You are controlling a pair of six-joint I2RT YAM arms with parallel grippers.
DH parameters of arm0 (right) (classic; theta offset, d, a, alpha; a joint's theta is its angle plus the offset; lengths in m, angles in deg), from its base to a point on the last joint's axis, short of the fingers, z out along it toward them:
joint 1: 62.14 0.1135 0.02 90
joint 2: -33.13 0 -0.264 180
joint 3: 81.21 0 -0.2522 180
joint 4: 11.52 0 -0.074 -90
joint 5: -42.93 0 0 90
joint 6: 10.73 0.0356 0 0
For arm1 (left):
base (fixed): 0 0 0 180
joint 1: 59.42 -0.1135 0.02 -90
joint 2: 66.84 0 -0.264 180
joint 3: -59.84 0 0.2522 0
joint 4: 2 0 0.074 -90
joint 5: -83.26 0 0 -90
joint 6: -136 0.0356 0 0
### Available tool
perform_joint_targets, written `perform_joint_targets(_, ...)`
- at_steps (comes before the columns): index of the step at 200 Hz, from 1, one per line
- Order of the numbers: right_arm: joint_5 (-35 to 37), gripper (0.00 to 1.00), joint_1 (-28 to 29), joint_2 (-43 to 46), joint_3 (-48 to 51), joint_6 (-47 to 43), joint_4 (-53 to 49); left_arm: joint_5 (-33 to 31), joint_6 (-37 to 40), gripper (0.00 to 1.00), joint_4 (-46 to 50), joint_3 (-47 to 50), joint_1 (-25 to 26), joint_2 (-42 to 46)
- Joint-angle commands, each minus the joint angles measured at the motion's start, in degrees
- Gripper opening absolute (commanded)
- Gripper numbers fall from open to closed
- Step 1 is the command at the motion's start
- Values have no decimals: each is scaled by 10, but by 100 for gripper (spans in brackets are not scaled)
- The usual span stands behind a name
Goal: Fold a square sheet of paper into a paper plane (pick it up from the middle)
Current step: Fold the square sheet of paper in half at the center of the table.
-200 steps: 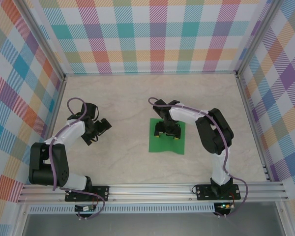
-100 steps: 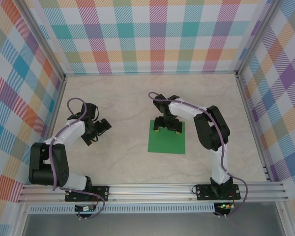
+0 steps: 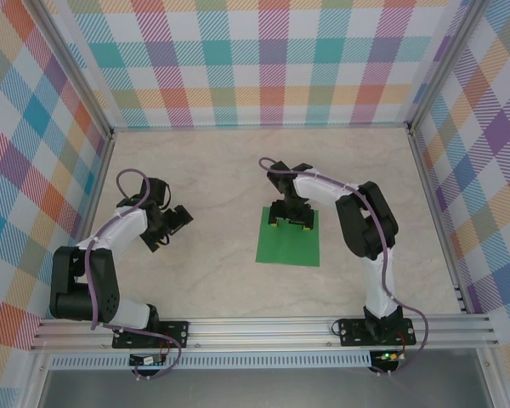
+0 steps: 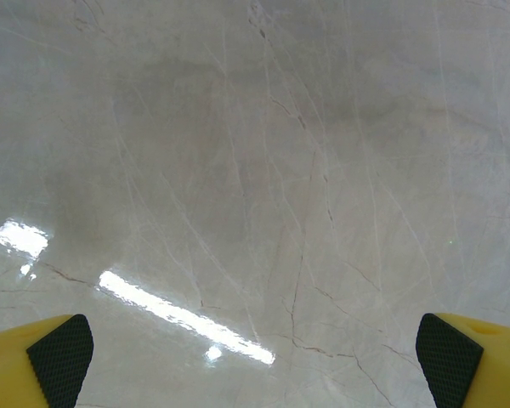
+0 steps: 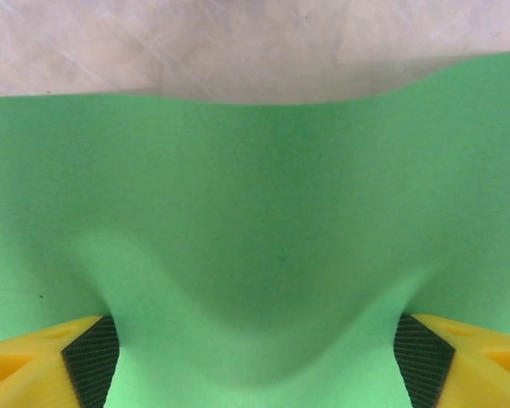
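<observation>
Marble table (image 3: 204,280), green paper (image 3: 291,248) humped btw R claw (image 3: 290,225)

The left arm is folded at the left side, and the left gripper (image 3: 172,223) points down with its jaws wide apart. The right arm reaches left toward the middle. The right gripper (image 3: 291,223) points down, jaws also spread.

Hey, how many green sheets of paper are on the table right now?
1. The sheet lies on the table right of centre, its far edge under the right gripper. No second sheet shows beneath it.
</observation>
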State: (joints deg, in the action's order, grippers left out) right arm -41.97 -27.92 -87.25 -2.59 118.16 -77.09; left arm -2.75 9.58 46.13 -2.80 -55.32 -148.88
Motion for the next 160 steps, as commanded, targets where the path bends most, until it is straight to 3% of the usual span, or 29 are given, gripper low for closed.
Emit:
perform_joint_targets(1,-32,82,1,-35,38,-6,18,6,5,100,17,-8,6,-1)
perform_joint_targets(21,-38,71,1,-5,39,-7,33,13,1,100,14,-6,10,0)
perform_joint_targets(42,-65,51,1,32,46,-8,61,32,-9,100,-1,5,20,6)
perform_joint_targets(58,-114,36,1,60,59,-1,92,56,-21,99,-25,22,30,20)
perform_joint_targets(74,-190,29,1,95,86,8,148,82,-39,97,-59,47,44,41)
perform_joint_targets(123,-445,27,1,165,162,68,364,139,-90,89,-135,125,84,139)
perform_joint_targets(143,-467,27,2,153,171,69,390,155,-98,87,-152,147,92,177)
perform_joint_targets(160,-444,29,1,131,166,42,366,169,-104,86,-175,165,99,197)
